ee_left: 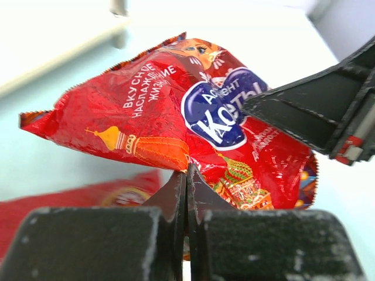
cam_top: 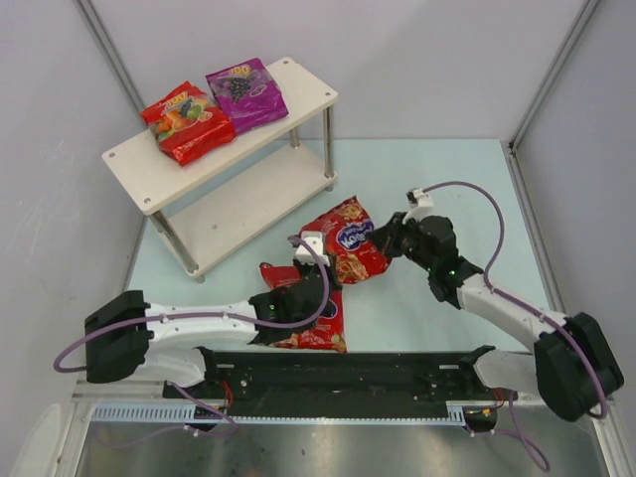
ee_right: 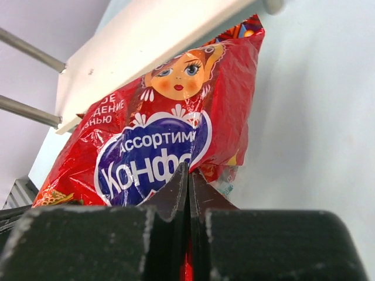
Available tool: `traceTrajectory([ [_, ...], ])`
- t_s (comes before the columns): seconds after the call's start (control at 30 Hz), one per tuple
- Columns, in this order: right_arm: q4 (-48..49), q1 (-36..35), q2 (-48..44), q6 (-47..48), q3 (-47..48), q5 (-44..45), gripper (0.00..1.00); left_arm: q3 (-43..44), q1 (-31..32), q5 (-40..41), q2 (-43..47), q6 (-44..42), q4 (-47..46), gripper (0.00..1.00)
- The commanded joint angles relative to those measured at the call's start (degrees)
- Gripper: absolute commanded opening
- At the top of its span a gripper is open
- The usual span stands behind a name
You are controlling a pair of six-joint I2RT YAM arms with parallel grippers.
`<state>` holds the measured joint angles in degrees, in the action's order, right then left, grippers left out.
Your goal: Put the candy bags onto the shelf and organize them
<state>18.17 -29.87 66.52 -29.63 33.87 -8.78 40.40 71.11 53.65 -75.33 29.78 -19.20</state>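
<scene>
The top camera is looking steeply down from behind the arms, taking in the whole table (cam_top: 427,169), with the shelf (cam_top: 139,164) at 10 o'clock. The left wrist camera is peering along its fingers (ee_left: 173,199) toward 2 o'clock and the right along its fingers (ee_right: 173,193) toward 10 o'clock, both very close on one red bag (cam_top: 348,241) held up at the overhead centre.

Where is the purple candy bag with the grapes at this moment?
In the top external view, the purple bag lies on the top board of the shelf, toward its far right end, directly beside the red fruit-print bag on its left.
</scene>
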Motion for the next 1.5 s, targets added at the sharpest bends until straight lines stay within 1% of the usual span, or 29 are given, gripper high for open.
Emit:
traceTrajectory([
  [0.0, 16.35, -2.74, 7.99, 2.55, 8.74, -3.96, 0.00, -1.90, -4.22, 0.14, 4.66, -5.69, -7.25, 0.00],
  [0.03, 19.06, -2.91, 11.84, 2.73, 9.63, -4.58, 0.00, -2.60, -5.88, -0.12, 5.01, -6.83, -7.51, 0.00],
  [0.1, 21.80, -3.27, 15.29, 2.47, 11.65, -5.98, 0.00, -3.31, -7.65, -0.82, 5.80, -8.06, -8.30, 0.00],
  [0.13, 24.08, -3.27, 16.78, 2.29, 13.57, -6.34, 0.00, -4.01, -9.48, -1.26, 6.50, -9.03, -8.66, 0.00],
  [0.2, 25.94, -3.53, 21.44, 2.47, 15.87, -7.30, 0.00, -4.63, -11.51, -2.92, 7.04, -10.26, -10.15, 0.00],
  [0.33, 30.25, -3.79, 29.00, 2.64, 21.84, -9.94, 0.00, -5.42, -17.83, -5.65, 6.86, -13.69, -12.70, 0.00],
  [0.4, 31.65, -3.79, 33.21, 3.17, 25.53, -11.43, 0.00, -5.25, -19.77, -6.88, 5.81, -14.83, -14.54, 0.00],
  [0.43, 31.92, -3.79, 34.37, 3.35, 27.81, -11.61, 0.00, -4.90, -21.78, -7.93, 5.37, -15.88, -15.07, 0.00],
  [0.53, 32.28, -3.79, 39.29, 4.84, 31.42, -12.75, 0.00, -4.37, -25.57, -10.84, 2.91, -16.86, -17.35, 0.00],
  [0.7, 32.36, -3.44, 46.22, 7.82, 38.11, -13.46, 0.00, -2.61, -31.28, -14.44, -3.32, -17.91, -21.05, 0.00],
  [0.97, 34.03, -1.16, 54.58, 6.86, 46.63, -15.04, 0.00, 2.40, -36.92, -18.49, -11.24, -19.49, -24.65, 0.00],
  [1.0, 34.03, -0.98, 55.37, 6.95, 48.90, -15.30, 0.00, 3.01, -37.71, -18.75, -12.11, -19.58, -24.83, 0.00],
  [1.1, 32.63, -0.63, 58.98, 6.95, 52.95, -16.80, 0.00, 4.15, -39.03, -19.46, -13.43, -20.20, -25.62, 0.00],
  [1.23, 30.52, -0.37, 63.28, 6.95, 61.29, -18.47, 0.00, 5.21, -40.70, -20.07, -15.54, -20.73, -26.67, 0.00],
  [1.47, 29.11, -0.72, 68.65, 7.21, 67.37, -18.65, 0.00, 6.27, -44.04, -21.65, -18.71, -21.08, -28.26, 0.00],
])
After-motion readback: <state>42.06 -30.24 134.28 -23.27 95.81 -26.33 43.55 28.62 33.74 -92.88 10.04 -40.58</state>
